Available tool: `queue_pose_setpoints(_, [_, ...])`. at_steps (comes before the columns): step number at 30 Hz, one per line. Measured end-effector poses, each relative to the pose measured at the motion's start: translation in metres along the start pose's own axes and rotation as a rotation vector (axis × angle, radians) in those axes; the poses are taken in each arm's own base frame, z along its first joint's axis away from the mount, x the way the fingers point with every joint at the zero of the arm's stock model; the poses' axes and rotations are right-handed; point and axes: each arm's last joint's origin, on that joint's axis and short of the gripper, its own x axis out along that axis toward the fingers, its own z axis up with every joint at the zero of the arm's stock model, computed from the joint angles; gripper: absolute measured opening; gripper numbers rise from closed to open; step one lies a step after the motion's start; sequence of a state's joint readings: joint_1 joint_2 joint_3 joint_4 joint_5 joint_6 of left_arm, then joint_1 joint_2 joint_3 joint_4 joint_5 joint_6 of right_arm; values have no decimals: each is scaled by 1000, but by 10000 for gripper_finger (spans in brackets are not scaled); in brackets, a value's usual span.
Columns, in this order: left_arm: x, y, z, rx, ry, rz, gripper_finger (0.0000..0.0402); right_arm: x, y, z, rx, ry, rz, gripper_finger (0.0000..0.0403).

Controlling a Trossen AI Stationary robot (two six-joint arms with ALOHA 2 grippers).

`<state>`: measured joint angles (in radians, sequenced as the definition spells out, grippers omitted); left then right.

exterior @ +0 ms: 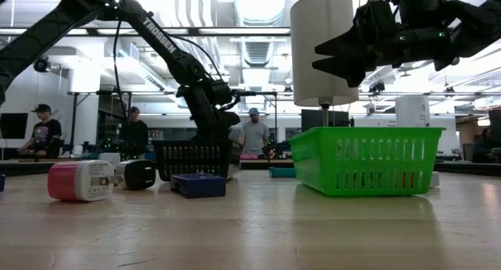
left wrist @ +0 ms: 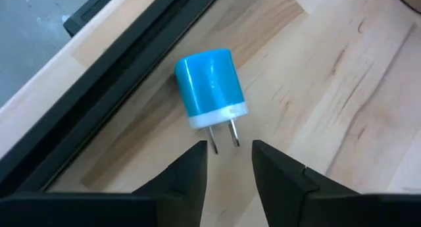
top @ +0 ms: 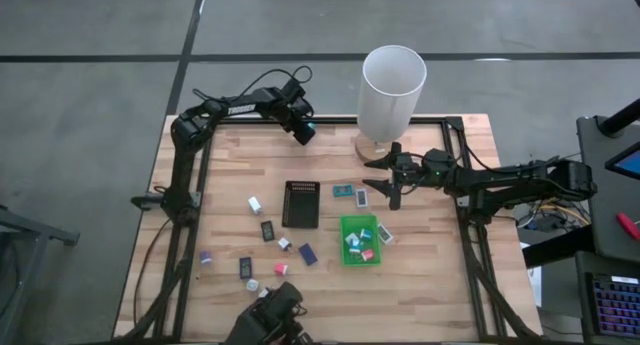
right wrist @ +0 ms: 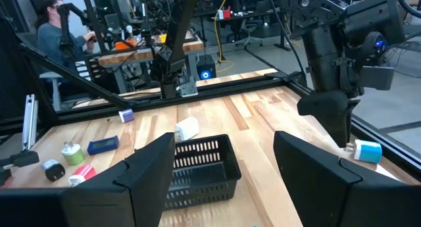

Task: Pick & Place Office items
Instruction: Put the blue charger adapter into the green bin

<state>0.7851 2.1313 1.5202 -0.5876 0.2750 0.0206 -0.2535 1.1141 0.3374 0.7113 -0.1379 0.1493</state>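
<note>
Hovering at the far edge of the wooden surface (top: pixel 430 275), the left gripper (left wrist: pixel 229 162) has its fingers pressed nearly together just behind the prongs of a blue cylindrical plug adapter (left wrist: pixel 210 86), which lies on its side beside the black frame rail (left wrist: pixel 118 75), apparently not pinched. The risk, as I judge it, is lifting away empty. The right gripper (top: pixel 388 177) hangs spread and empty, raised beyond the bright green plastic tray (top: pixel 359 240), near the tall white cylinder (top: pixel 392 90).

Beyond the right gripper's (right wrist: pixel 220 181) spread fingers sits the black ribbed tray (right wrist: pixel 200 168), a blue charger (right wrist: pixel 366 150) lying beneath the left gripper (right wrist: pixel 339 131).
</note>
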Motion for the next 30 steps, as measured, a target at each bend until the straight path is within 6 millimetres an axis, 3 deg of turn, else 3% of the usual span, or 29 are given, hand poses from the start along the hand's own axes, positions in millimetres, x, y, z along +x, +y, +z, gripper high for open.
queue_pose_setpoints(14, [-23, -8, 16, -29, 21, -25, 128, 0, 0, 0, 0, 0, 0, 261])
queue_pose_setpoints(18, [-22, -12, 22, -10, -49, -184, 127, 0, 0, 0, 0, 0, 0, 262])
queue_pose_setpoints(25, [-22, -13, 29, -82, -121, -258, 164, 0, 0, 0, 0, 0, 0, 263])
queue_pose_setpoints(30, [-20, -24, 31, -6, -135, -283, 181, 0, 0, 0, 0, 0, 0, 263])
